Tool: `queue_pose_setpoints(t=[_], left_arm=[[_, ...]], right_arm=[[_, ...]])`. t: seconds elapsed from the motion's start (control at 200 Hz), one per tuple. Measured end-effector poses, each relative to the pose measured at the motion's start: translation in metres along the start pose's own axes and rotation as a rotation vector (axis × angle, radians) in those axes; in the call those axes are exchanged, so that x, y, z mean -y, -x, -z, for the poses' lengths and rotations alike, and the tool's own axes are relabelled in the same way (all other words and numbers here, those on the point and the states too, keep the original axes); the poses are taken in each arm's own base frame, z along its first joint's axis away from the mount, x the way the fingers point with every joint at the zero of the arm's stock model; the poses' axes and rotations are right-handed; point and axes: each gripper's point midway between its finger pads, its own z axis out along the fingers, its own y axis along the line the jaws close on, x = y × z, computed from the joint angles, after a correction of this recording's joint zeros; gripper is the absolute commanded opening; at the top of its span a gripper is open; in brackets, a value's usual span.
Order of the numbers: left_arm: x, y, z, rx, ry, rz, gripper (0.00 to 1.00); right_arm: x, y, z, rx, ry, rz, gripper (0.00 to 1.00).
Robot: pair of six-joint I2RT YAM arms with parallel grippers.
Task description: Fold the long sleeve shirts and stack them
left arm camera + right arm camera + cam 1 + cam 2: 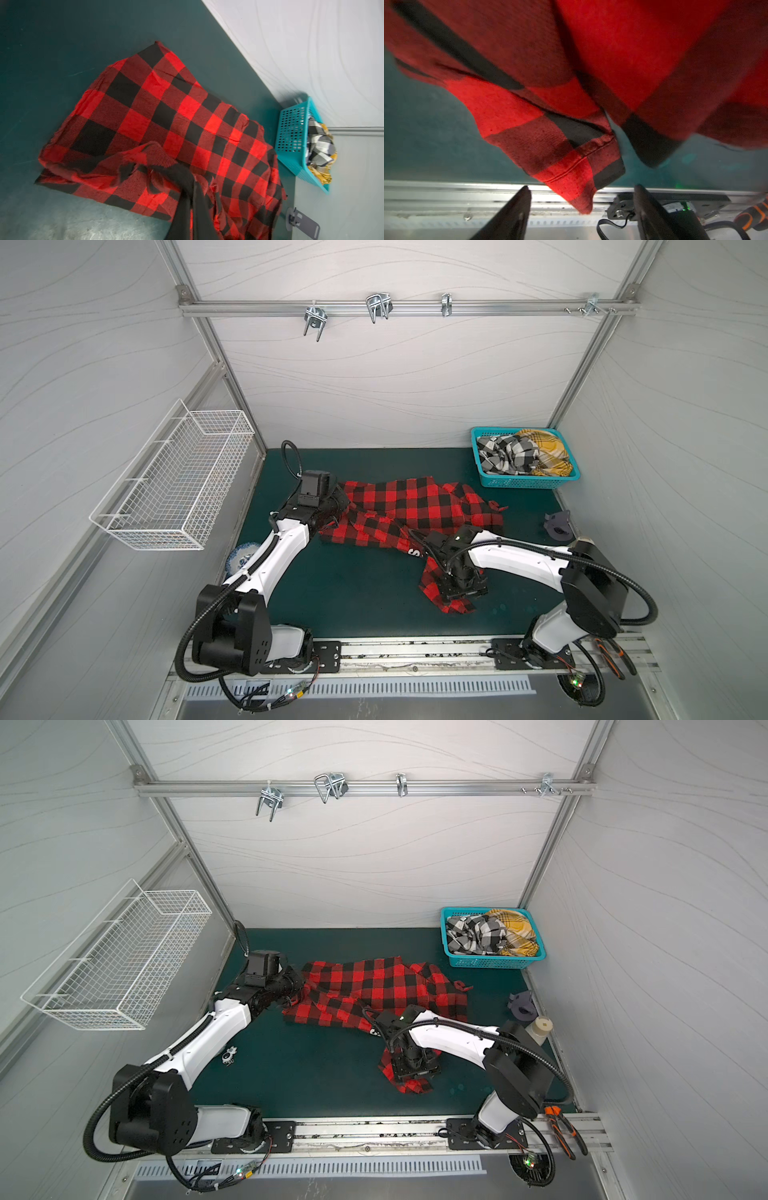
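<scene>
Red-and-black buffalo-check flannel shirt [399, 506] lies rumpled on dark green mat [353, 593], near teal perforated plastic basket [523, 482]. Left gripper [192, 184] is clamped on the shirt edge farthest from the basket. Right gripper [581, 187] has its jaws wide apart, sleeve cuff [571, 176] hanging loose between them.

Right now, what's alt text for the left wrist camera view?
The left gripper pinches a bunched fold of a red-and-black check shirt spread on the dark green table. A teal basket by the wall holds a black-and-white shirt and a yellow shirt.
</scene>
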Motion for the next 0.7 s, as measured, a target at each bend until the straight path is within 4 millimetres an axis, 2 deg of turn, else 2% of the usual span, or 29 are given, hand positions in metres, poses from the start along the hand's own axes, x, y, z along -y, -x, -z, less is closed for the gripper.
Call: queue_pose_setpoints(t=[0.07, 0.18, 0.27, 0.33, 0.35, 0.515, 0.66, 0.7], left_arm=[[0.002, 0.002, 0.005, 0.012, -0.011, 0.011, 0.0], [0.002, 0.004, 0.008, 0.019, -0.015, 0.024, 0.0], [-0.001, 0.003, 0.007, 0.016, -0.009, 0.031, 0.0], [-0.002, 0.002, 0.007, 0.014, -0.006, 0.033, 0.0], [-0.003, 0.001, 0.006, 0.013, -0.004, 0.033, 0.0], [-0.011, -0.006, 0.004, -0.002, 0.009, 0.047, 0.0], [-0.021, -0.014, 0.001, -0.021, 0.031, 0.058, 0.0], [-0.022, -0.015, 0.001, -0.023, 0.033, 0.059, 0.0]], right_arm=[[-0.005, 0.002, -0.004, -0.034, 0.017, 0.025, 0.62], [-0.014, 0.005, -0.009, -0.075, 0.035, 0.073, 0.48], [-0.018, 0.006, -0.009, -0.087, 0.044, 0.109, 0.24], [-0.019, 0.006, -0.008, -0.09, 0.049, 0.116, 0.03], [-0.019, 0.006, -0.008, -0.089, 0.05, 0.118, 0.0], [-0.014, 0.001, -0.004, -0.082, 0.039, 0.118, 0.0], [-0.012, -0.013, 0.021, -0.009, 0.066, 0.14, 0.0], [-0.013, -0.017, 0.028, 0.013, 0.08, 0.149, 0.25]])
